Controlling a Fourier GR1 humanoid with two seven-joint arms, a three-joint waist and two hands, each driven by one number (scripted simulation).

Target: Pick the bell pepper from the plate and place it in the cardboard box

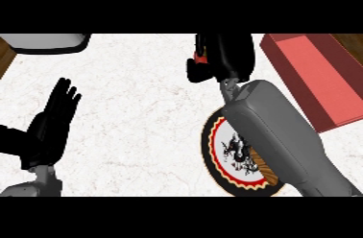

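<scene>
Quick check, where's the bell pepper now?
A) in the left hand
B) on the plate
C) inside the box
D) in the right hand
D: a red sliver of the pepper shows inside the curled right hand, beyond the plate and left of the box.

Counter (142,117) with plate (228,153), red box (322,78)

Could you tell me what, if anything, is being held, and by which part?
The right hand curls round the mostly hidden bell pepper; which part cannot be told. The left hand holds nothing.

Bulky rounded grey right forearm (284,136), black right hand (227,54), black left hand (51,124), grey wrist link (228,88)
</scene>
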